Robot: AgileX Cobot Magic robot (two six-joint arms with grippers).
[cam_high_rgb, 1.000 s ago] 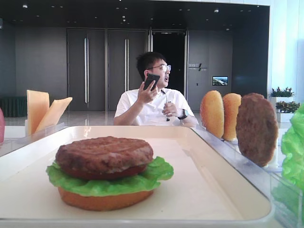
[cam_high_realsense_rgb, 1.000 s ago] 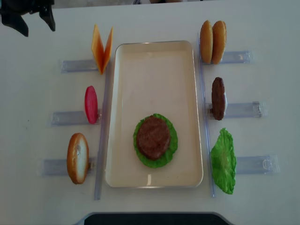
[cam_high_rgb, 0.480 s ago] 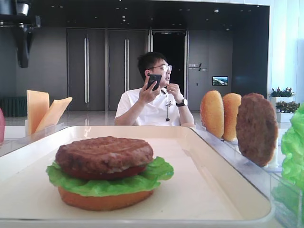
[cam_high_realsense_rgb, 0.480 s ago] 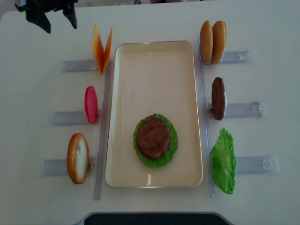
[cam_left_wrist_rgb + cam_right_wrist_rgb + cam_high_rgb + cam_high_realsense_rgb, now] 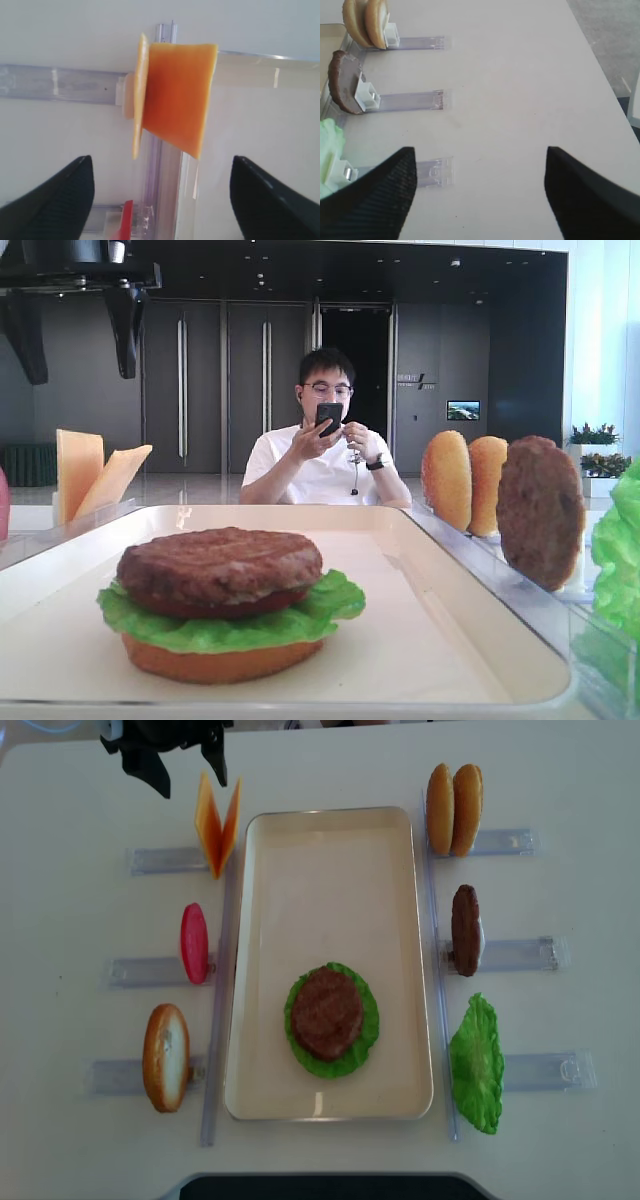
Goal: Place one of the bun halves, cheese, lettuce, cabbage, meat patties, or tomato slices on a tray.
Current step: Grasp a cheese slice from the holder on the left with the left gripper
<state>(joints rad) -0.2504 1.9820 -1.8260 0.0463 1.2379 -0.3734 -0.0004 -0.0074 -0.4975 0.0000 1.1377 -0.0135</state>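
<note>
Two cheese slices lean in a V on the back-left rack; the left wrist view shows the cheese just ahead of the fingers. My left gripper hangs open above and slightly left of them, holding nothing. The cream tray carries a stack of a bun half, lettuce and a meat patty. Open and holding nothing, my right gripper hovers over bare table right of the racks; both exterior views miss it.
On clear racks: two bun halves, a patty and a lettuce leaf to the right; a red tomato slice and a bun half to the left. A seated person is behind the table.
My left gripper has moved right along the table's far edge, from the corner to just beside the cheese, staying open. The person now looks down at the phone.
</note>
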